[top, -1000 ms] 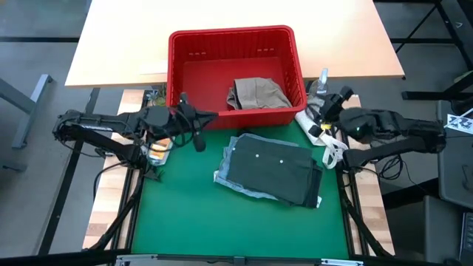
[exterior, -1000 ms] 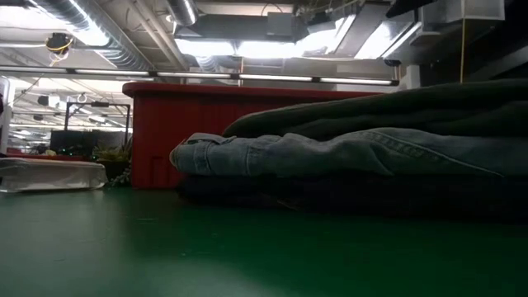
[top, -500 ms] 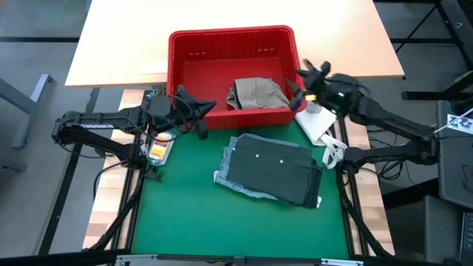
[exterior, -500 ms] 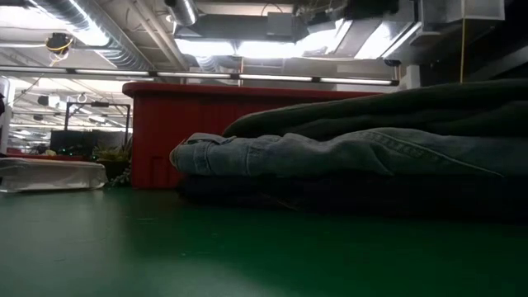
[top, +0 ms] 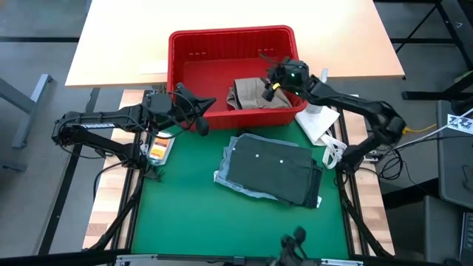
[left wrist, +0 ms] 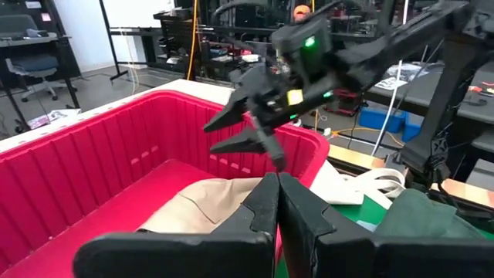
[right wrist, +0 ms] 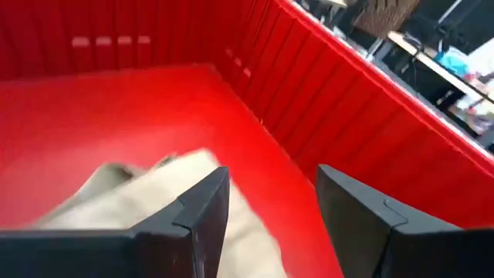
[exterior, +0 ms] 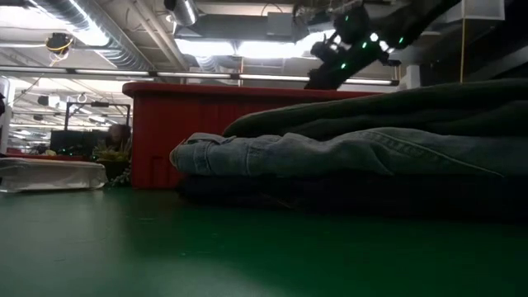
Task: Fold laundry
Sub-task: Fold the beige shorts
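The green mat (top: 185, 214) of my table is the broadest thing before me, and behind it stands the red basket (top: 191, 74), its near wall touching the mat's far edge. On the mat, just in front of the basket, lies my folded stack: the dark olive green piece (top: 277, 170) on top, the light blue denim (exterior: 330, 153) under it and showing along the stack's edges, and the dark navy jeans (exterior: 330, 194) at the bottom, best seen from table height. Inside the basket, toward its right near corner, the beige khaki piece (top: 255, 92) lies crumpled on the red floor.

My right gripper (top: 271, 80) hangs over the basket's interior, just above that khaki piece, with its jaws spread apart and nothing between them; from my right wrist the cloth shows below and between my fingers (right wrist: 197, 212), though whether they touch it I can't quite make out. My left gripper (top: 201, 114) sits at the basket's near left corner, over the rim, its fingers (left wrist: 266, 205) pressed together on nothing. A small white cloth sheet (top: 318, 122) lies at the mat's right edge, beside the basket.
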Tool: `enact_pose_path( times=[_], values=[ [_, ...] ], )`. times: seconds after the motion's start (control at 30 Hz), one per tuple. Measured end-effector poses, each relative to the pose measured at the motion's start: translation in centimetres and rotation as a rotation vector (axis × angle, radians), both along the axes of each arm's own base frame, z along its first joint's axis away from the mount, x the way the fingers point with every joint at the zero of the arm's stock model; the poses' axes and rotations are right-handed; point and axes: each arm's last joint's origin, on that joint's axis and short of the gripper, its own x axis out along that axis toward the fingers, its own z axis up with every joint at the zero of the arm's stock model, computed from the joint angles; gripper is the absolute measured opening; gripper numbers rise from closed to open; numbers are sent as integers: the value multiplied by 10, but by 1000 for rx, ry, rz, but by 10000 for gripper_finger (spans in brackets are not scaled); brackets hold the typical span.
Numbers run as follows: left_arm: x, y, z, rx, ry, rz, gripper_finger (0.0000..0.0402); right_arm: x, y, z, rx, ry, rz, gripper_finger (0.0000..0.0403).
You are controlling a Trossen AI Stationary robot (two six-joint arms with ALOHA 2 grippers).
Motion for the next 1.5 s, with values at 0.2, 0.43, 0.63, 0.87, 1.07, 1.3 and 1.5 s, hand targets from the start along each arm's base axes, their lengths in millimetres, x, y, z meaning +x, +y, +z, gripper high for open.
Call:
enact_pose_path(
  times=[0.2,0.43,0.63,0.87,1.07,1.3,1.5],
  values=[
    [0,-2,0,0,-4,-9,4,9,-35,-8,167,-69,-23,195],
    [1,-4,0,0,-1,-21,4,23,-55,4,205,-5,-94,195],
    [1,-9,0,0,-1,-40,4,36,-69,-13,276,133,-119,195],
    [1,-9,0,-1,-1,-43,4,49,-79,-40,345,233,-87,195],
    [1,-9,0,-1,-1,-43,4,50,-84,-51,367,257,-54,195],
    [1,-9,0,-1,-1,-43,4,42,-95,-75,447,324,-75,195],
    [1,-9,0,-1,-1,-42,4,45,-102,-109,533,366,-46,195]
  ],
)
